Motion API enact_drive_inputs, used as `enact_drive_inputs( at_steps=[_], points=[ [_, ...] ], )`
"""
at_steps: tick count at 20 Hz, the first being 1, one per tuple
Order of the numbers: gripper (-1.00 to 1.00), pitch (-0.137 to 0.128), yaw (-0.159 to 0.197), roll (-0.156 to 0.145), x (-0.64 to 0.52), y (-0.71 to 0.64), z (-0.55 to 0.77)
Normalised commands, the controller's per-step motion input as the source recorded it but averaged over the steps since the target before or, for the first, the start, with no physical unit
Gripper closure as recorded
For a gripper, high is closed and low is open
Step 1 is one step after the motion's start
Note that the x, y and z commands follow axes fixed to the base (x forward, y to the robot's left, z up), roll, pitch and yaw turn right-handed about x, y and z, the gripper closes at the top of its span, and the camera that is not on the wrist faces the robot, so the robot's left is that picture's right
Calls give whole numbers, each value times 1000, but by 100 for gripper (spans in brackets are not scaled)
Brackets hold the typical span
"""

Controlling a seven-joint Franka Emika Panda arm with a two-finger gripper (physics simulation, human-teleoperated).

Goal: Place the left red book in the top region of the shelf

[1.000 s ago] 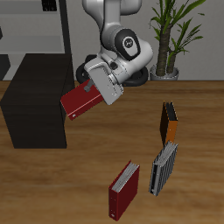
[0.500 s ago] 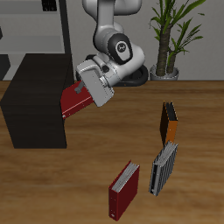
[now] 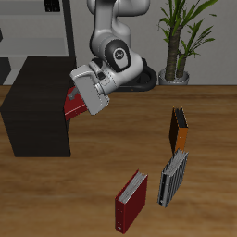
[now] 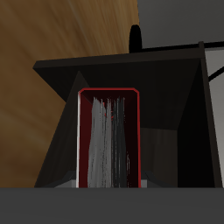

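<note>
My gripper (image 3: pixel 78 95) is shut on the left red book (image 3: pixel 72 108), a plain deep-red hardcover, and holds it tilted in the air right at the edge of the shelf (image 3: pixel 32 104). The shelf is a low, wide black box at the table's side. In the wrist view the book (image 4: pixel 108 140) hangs below me with its pale page edges showing, and the black shelf (image 4: pixel 122 66) fills the view beyond it. My fingertips just show at the bottom beside the book.
A second red book (image 3: pixel 131 201) lies near the table's front edge. A grey striped book (image 3: pixel 173 178) lies beside it, and an orange book (image 3: pixel 179 130) farther back. A tall grey rack (image 3: pixel 37 28) stands behind the shelf, a potted plant (image 3: pixel 181 37) at the back.
My gripper has carried the red book sideways toward the black shelf; the book now overlaps the shelf's edge. The other books have not moved.
</note>
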Motion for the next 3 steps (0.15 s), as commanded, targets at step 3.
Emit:
enact_drive_inputs(
  at_steps=[3],
  points=[
    [100, -6, 13, -39, 73, -311, -60]
  ],
)
